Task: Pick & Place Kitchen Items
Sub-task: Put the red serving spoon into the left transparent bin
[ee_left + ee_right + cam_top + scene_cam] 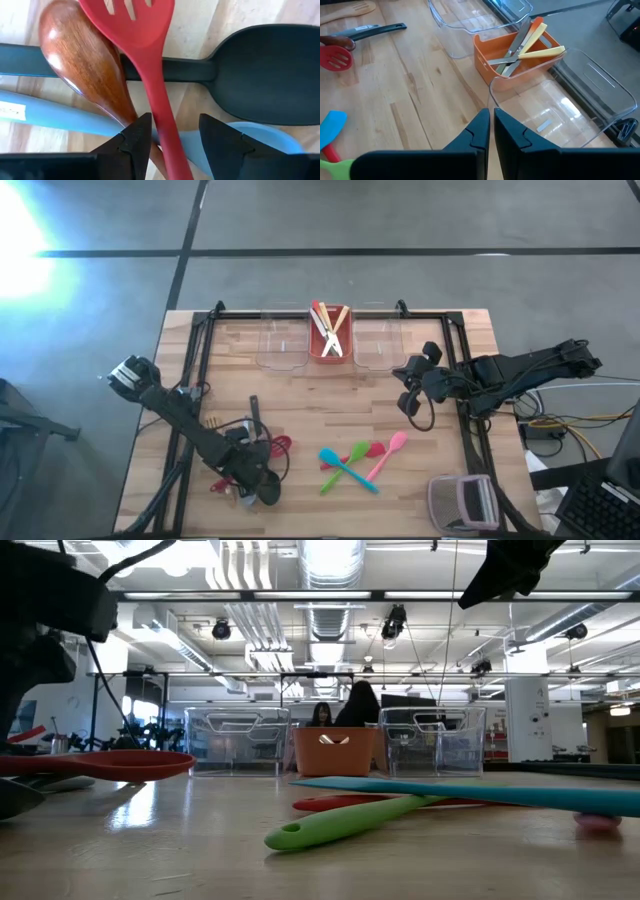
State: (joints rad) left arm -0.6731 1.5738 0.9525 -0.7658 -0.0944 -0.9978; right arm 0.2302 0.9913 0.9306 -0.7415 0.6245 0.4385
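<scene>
The red slotted spatula [150,65] is lying across a wooden spoon [85,70] and black spoon [270,70] at the table's near left; the left gripper [172,137] is straddling its handle, fingers apart. Closing and lifting comes next. The right gripper [490,130] is waiting, pinched together, near the clear bins [580,95].

The wooden worktop [300,395] carries two clear bins [282,345] flanking a red bin [328,345]. Small plastic spoons [355,460] and large utensils [255,445] lie loose nearer the front.

Large utensils piled at table's 7 o'clock: red slotted spatula [150,60] lying across wooden spoon [82,65], black spoon [270,70] and pale blue spoon [50,117]. Toward 5 o'clock, small blue [345,465], green [343,463], red [368,450] and pink [388,453] plastic spoons flat, crossing.
</scene>
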